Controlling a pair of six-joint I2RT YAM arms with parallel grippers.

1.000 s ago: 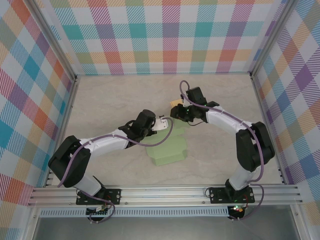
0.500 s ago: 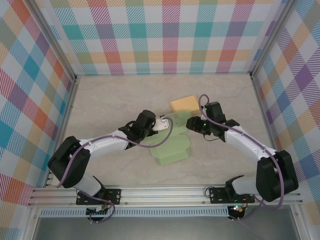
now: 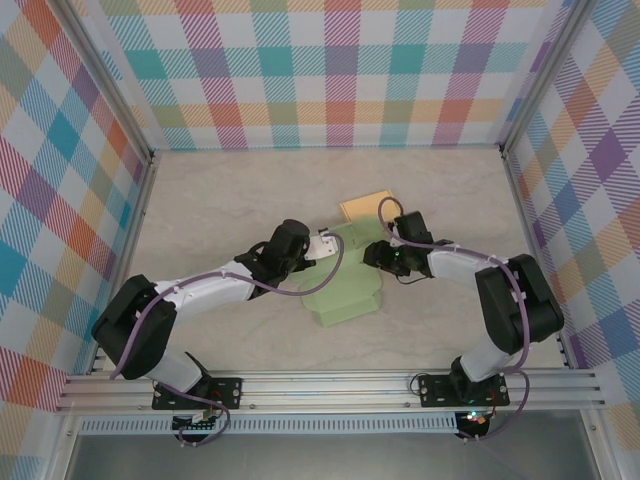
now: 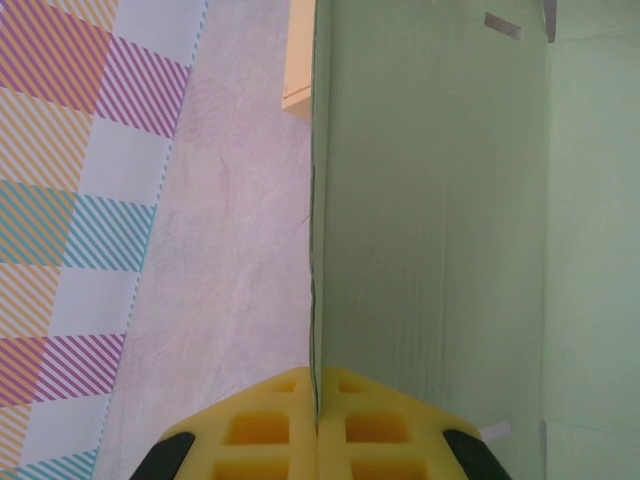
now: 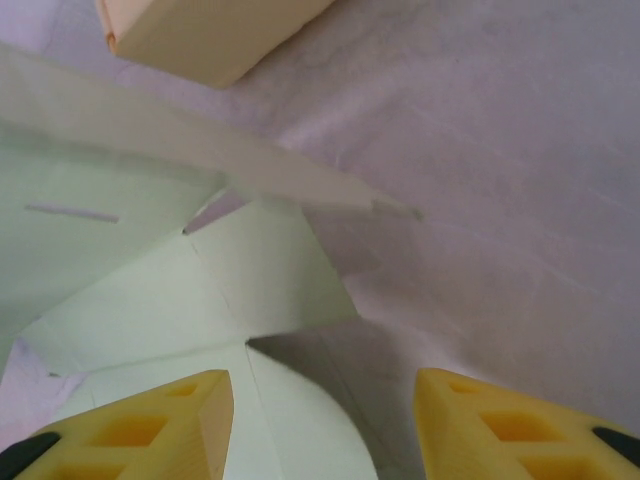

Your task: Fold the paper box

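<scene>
Two arms: both reach in from the near edge, so that the left gripper [image 3: 325, 246] and the right gripper [image 3: 372, 251] come close together over the far end of the paper box [image 3: 345, 288].
Task thing: the paper box is pale green and partly unfolded. It lies near the middle of the table [image 3: 220, 205], between the two arms, with flat flaps spread out and one panel standing on edge.
Left end effector: the yellow fingers [image 4: 262, 425] are pressed together on the thin edge of the upright green panel [image 4: 430, 220], pinching it. That panel has a small slit near its far end.
Right end effector: the yellow fingers [image 5: 155, 420] stand wide apart with nothing between them. They hover over a flat flap with a rounded edge at the box's right side, not touching it.
Neighbour: a small tan box [image 3: 365, 207] sits on the table just beyond the green one. From the left wrist its corner [image 4: 298, 60] shows right beside the panel's far edge; whether they touch cannot be told.
In the way: seen from the right wrist, a raised green flap [image 5: 210, 165] runs between the spread fingers and the tan box [image 5: 200, 35]. A purple cable [image 3: 335, 272] from the left arm loops above the box's left part.
Surroundings: plaid walls [image 3: 340, 70] close in three sides, and a metal rail [image 3: 330, 384] carries the arm bases.
</scene>
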